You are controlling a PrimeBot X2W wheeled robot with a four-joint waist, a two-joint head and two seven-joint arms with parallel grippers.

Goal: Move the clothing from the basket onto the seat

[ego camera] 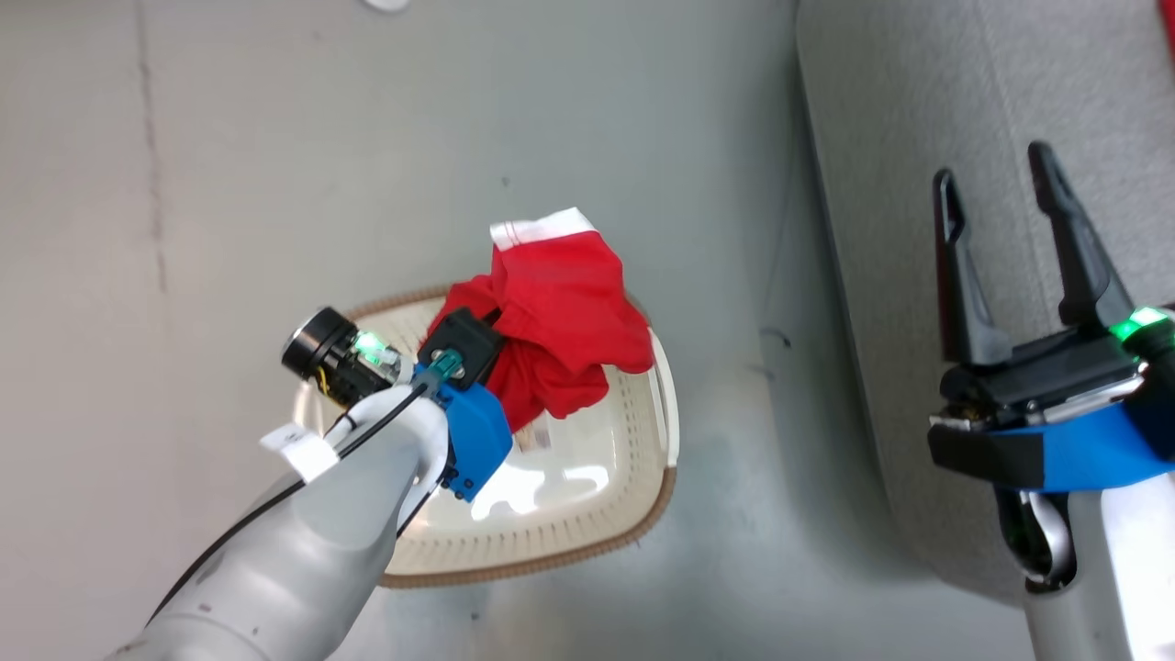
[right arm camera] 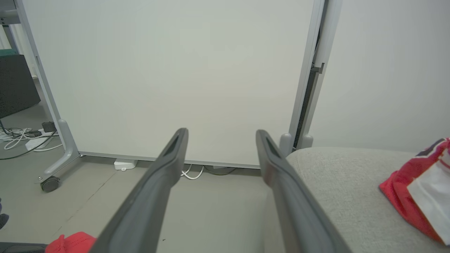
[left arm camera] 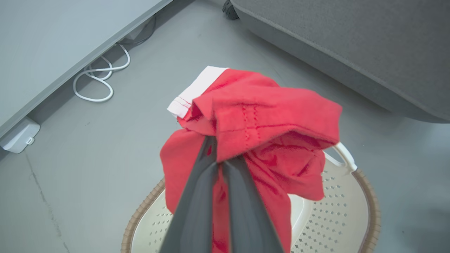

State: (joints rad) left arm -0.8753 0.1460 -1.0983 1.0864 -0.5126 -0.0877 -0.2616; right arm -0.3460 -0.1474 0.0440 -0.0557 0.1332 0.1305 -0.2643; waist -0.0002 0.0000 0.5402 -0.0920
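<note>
Bright, even light, soft shadows, white glare inside the basket point(ego camera: 551, 514); wrist views bulge.

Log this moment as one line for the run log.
left pincer: shut on red jersey, over basket | right pincer: open, empty | second jersey: on sofa seat

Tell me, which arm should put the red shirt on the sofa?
Left, probably: the left arm's jaws are shut on the red jersey over the basket; the right arm's jaws stand open and empty near the seat.

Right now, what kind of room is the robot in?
Probably an office or test room, not a real home: a big white panel on wheels, loose cables on a bare grey floor, and a grey seat.
</note>
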